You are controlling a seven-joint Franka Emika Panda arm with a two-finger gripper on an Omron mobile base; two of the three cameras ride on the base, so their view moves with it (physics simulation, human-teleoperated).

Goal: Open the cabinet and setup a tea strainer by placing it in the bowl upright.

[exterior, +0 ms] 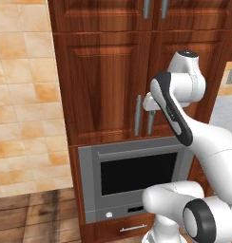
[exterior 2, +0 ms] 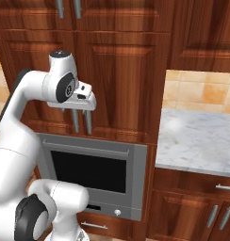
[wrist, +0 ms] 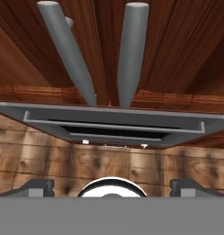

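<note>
The cabinet (exterior: 101, 85) is the reddish-brown unit above the oven, and both raised-panel doors are shut. Its two grey bar handles (exterior: 138, 115) hang side by side at the middle seam, and the right base view shows these handles (exterior 2: 87, 121) too. My gripper (exterior 2: 77, 108) hangs just in front of the handles' upper part and points down. In the hand view the handles (wrist: 130, 55) run away from me toward the oven, and my gripper (wrist: 113, 186) is open with nothing between its tips. The tea strainer and the bowl are out of view.
A grey glass-fronted oven (exterior: 137, 175) sits right under the cabinet, with a drawer (exterior: 132, 228) below it. A marble counter (exterior 2: 201, 141) lies to the right over low cabinets (exterior 2: 192, 212). A tiled wall (exterior: 23, 95) and wood floor (exterior: 32, 213) are to the left.
</note>
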